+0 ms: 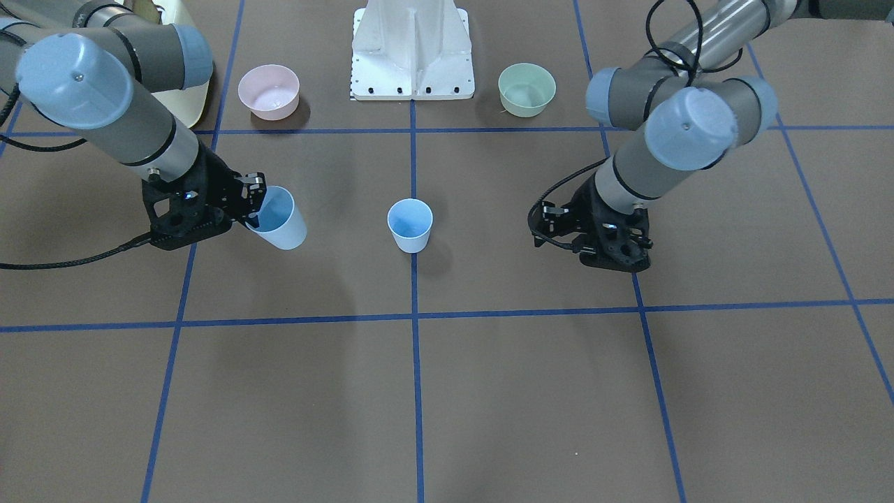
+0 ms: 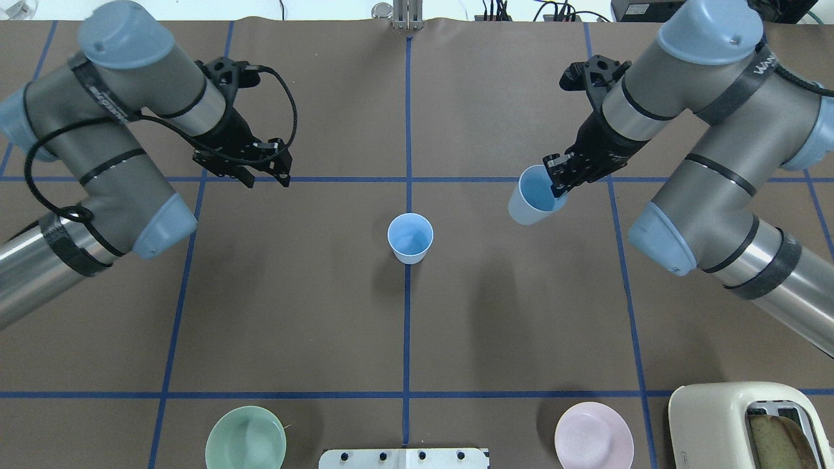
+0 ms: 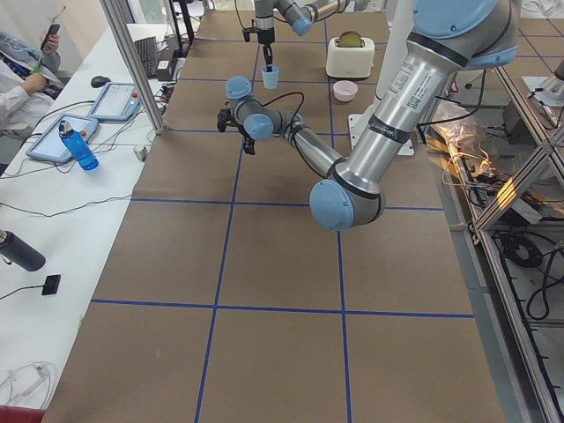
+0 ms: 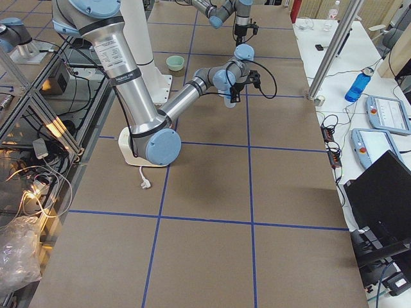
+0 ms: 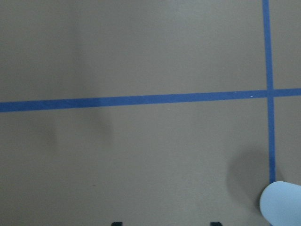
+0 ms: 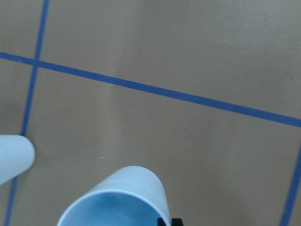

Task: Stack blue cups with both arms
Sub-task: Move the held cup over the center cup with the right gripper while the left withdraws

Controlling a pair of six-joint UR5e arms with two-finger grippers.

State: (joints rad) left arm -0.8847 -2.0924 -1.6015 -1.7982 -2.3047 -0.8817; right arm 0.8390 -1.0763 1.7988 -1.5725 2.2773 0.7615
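Note:
One blue cup [image 1: 410, 225] stands upright on the table's centre line, also seen from overhead [image 2: 410, 238]. My right gripper [image 2: 558, 184] is shut on the rim of the second blue cup [image 2: 533, 203] and holds it tilted above the table, to the right of the standing cup. In the front view that held cup [image 1: 281, 220] hangs from the right gripper [image 1: 255, 208]. The right wrist view shows the held cup [image 6: 117, 200] close up and the standing cup [image 6: 14, 159] at the left edge. My left gripper [image 2: 266, 176] is open and empty, left of and beyond the standing cup [image 5: 282, 203].
A pink bowl [image 2: 593, 435] and a pale green bowl [image 2: 245, 438] sit near the white base [image 2: 404, 458]. A cream toaster [image 2: 736, 423] with bread stands at the near right corner. Blue tape lines grid the brown table.

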